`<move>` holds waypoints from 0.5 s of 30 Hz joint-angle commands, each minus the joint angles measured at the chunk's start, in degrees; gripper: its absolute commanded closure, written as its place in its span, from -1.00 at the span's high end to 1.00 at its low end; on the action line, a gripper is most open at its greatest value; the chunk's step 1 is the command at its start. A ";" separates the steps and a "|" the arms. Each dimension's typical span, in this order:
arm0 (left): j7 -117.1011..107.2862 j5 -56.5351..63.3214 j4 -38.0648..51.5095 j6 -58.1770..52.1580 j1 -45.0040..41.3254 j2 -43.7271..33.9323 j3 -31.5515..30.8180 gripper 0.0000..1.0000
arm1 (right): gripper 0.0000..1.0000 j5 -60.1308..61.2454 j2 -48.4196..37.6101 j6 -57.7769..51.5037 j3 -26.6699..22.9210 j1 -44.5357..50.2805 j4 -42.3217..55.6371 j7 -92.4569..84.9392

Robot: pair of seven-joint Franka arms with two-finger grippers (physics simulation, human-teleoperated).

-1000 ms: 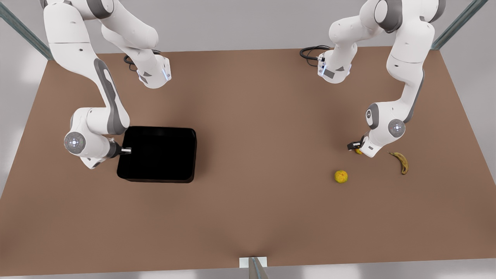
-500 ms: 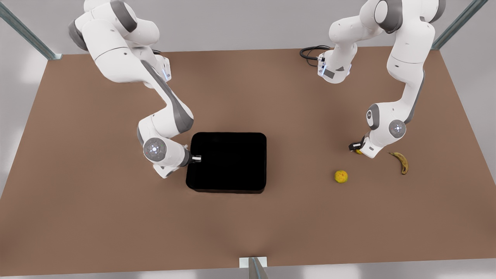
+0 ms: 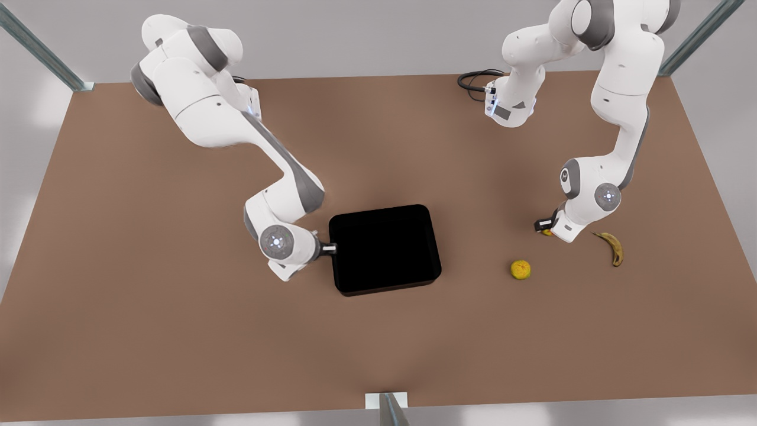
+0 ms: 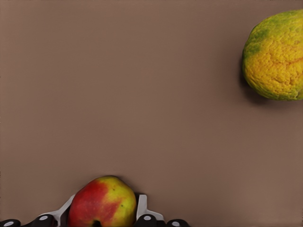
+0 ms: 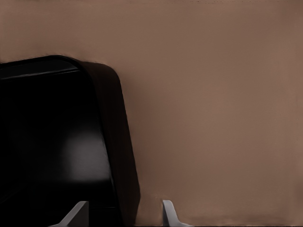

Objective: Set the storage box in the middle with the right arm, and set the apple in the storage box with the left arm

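The storage box [image 3: 384, 248], a glossy black low tub, sits near the table's middle, turned slightly askew. My right gripper [image 3: 331, 248], on the arm at the front view's left, is open around the box's wall [image 5: 124, 156], one finger inside and one outside. The red and yellow apple [image 4: 102, 204] rests on the table at the front view's right, mostly hidden under the wrist [image 3: 547, 232]. My left gripper [image 3: 543, 225] is shut on the apple, with a finger [image 4: 141, 204] pressed against each side.
A yellow-orange round fruit [image 3: 520, 269] lies on the brown table [image 3: 177, 331] between the box and the apple. A brown-spotted banana [image 3: 612, 247] lies just beyond the left arm. Black cables [image 3: 473, 80] coil at the far edge.
My right arm has dragged the storage box from the front view's left toward the middle, and the box has rotated a little. The left gripper stays at the apple, barely shifted.
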 commanded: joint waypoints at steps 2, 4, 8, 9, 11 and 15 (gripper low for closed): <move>0.00 0.01 0.00 0.00 0.00 0.09 0.00 0.28 | 1.00 0.36 -4.67 -5.76 0.33 -6.59 -1.84 -4.46; 0.00 0.01 0.00 0.00 0.00 0.17 0.00 0.28 | 1.00 0.18 -12.57 -12.10 0.33 -20.29 -6.39 -12.36; 0.00 0.01 0.00 0.00 0.00 0.17 0.00 0.28 | 1.00 -4.13 -17.33 -15.96 -0.28 -34.64 -4.65 -27.75; 0.00 0.01 0.00 0.00 0.00 0.17 0.00 0.28 | 1.00 -4.30 -17.77 -16.05 -0.29 -35.17 -4.65 -27.84; 0.00 0.01 0.00 -0.09 0.00 0.09 0.00 0.28 | 1.00 -4.21 -18.73 -16.49 -0.54 -34.03 -4.47 -30.29; 0.00 0.01 0.00 -0.09 -0.09 -0.09 0.00 0.28 | 1.00 -1.14 -20.40 -26.60 -14.17 -18.82 8.35 -34.96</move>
